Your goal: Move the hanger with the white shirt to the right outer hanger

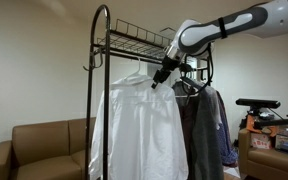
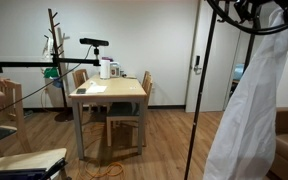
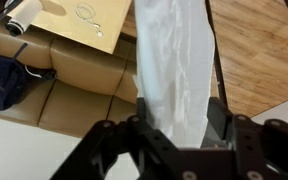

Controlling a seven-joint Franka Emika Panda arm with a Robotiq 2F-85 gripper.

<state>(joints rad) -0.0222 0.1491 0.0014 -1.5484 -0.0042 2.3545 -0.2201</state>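
The black garment rack (image 1: 102,60) stands before a cream wall, a wire shelf (image 1: 134,38) across its top. The white shirt (image 1: 134,130) hangs from the rail beneath that shelf, close to the arched end post, wide and loose, on a thin pale hanger (image 1: 136,74) that the collar largely covers. To the far side of it hang dark grey garments (image 1: 206,125), just beside the shirt. The small black side hook (image 1: 87,63) juts outward from the arched post and bears nothing. The robot arm (image 1: 224,28) reaches in from above the dark garments, and its gripper (image 1: 160,78) sits at the shirt's shoulder near the collar. In the wrist view the gripper (image 3: 174,138) points down along the shirt (image 3: 174,60), the jaws standing apart with the white cloth between them; whether the pads bear on cloth or hanger cannot be told. In an exterior view the shirt (image 2: 249,120) falls in a long drape beside a slender rack post (image 2: 199,100); the gripper is not clearly made out there. Behind the rack stands a brown sofa (image 1: 34,145), seen also in the wrist view (image 3: 54,95) with a dark blue bag (image 3: 4,82) on its seat. Across the room a wooden table (image 2: 109,95) with chairs stands on a wood floor (image 2: 164,140), a white jug (image 2: 106,68) on top, near a closed door (image 2: 214,55).
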